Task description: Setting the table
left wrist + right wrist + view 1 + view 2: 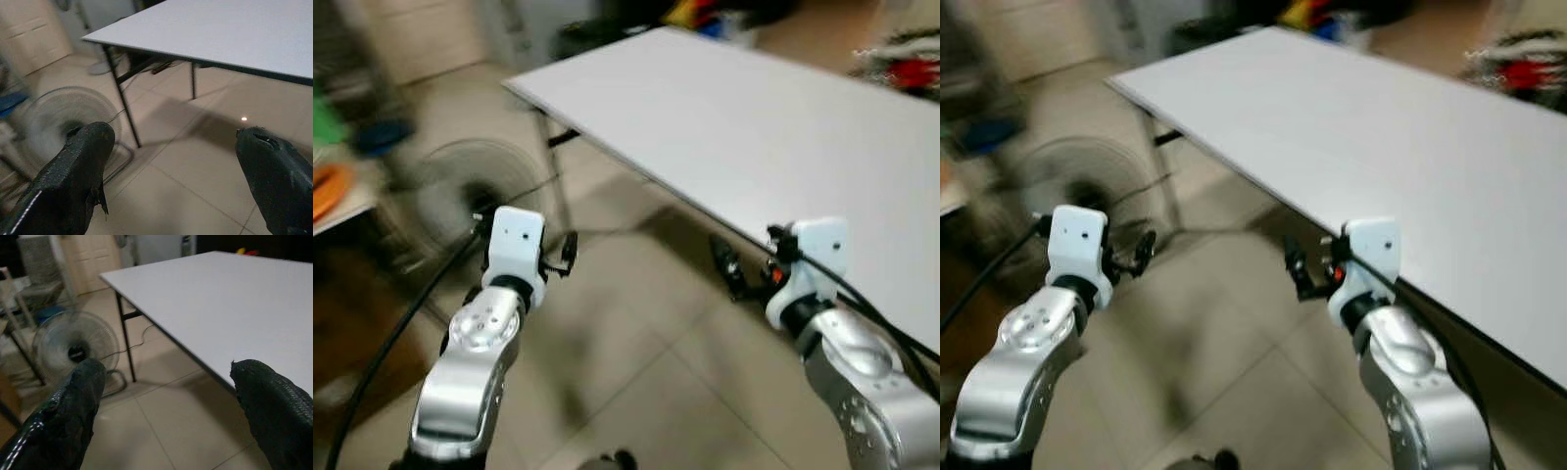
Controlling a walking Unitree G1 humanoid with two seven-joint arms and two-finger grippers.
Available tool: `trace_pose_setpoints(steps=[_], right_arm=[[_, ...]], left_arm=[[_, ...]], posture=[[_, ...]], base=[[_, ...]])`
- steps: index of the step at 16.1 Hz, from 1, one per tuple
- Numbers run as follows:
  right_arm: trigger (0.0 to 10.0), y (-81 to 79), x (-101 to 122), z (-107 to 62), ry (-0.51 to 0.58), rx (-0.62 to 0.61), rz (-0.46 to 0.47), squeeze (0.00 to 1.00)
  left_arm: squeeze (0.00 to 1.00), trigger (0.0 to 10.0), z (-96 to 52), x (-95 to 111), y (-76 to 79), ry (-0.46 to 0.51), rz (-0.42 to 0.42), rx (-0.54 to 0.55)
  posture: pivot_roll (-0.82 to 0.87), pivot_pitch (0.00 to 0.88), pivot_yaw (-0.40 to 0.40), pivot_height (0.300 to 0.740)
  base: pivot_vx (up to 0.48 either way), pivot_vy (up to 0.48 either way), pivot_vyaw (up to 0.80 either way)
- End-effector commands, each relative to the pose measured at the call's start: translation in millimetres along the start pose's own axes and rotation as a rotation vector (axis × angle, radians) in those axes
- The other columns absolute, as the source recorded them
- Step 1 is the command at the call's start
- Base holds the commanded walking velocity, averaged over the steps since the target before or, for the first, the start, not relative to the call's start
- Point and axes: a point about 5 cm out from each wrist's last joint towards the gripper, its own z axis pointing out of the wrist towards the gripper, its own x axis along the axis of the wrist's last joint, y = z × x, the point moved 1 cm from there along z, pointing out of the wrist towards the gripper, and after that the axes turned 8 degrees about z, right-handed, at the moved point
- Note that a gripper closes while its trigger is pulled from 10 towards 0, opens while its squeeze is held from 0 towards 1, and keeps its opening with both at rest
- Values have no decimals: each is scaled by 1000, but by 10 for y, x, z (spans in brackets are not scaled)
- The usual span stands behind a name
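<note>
**Both grippers raised beside the white table**

You see the white table [744,127] ahead and to your right, its long axis running from the far left corner toward the near right. The left gripper [171,161] hangs over the tiled floor [636,333], fingers [78,171] spread wide and holding nothing. The right gripper [166,401] sits just off the table's near edge, jaws equally wide and empty. A floor fan [76,347] stands to the left of the table's corner leg [122,98].

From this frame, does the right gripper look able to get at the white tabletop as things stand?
Probably yes. The right gripper is open, holds nothing, and sits just off the near edge of the white table. The top looks bare there, so nothing blocks it.
</note>
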Motion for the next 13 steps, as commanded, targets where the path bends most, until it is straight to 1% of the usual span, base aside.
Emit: trace_pose_setpoints(steps=[1,2,3,4,5,7,8,9,10,13], right_arm=[[10000,-21,20,30,7,17,-1,0],[10000,12,69,57,44,-25,-21,0],[10000,65,113,80,85,-81,-9,0],[10000,61,125,86,91,-73,-17,0],[10000,2,95,94,67,-20,42,0],[10000,-9,82,96,69,-20,40,0],[10000,-35,54,96,48,6,34,0],[10000,-54,41,94,46,17,31,0],[10000,-58,38,93,49,18,35,0],[10000,-72,43,111,58,34,5,0]], left_arm=[[0,10000,-22,62,-69,31,19,38],[0,10000,-32,73,-73,38,18,40],[0,10000,-38,73,-81,40,13,43],[0,10000,-40,79,-87,46,-7,44],[0,10000,-40,116,-85,62,-11,38],[0,10000,-37,154,-77,80,-7,27],[0,10000,-31,176,-84,94,-1,25],[0,10000,-25,194,-88,102,3,24],[0,10000,-24,202,-88,105,6,23],[0,10000,-39,222,-122,108,20,25]], posture=[[12,0,69,740],[18,0,61,740],[20,0,59,740],[19,0,60,740],[22,0,60,740],[21,0,62,740],[17,0,63,740],[16,0,67,740],[20,0,68,740],[32,0,71,740]], base=[[0,0,800],[0,0,800],[0,0,800],[0,0,800],[0,0,0],[0,0,0],[0,0,0],[262,0,0],[285,0,525],[286,0,800]])
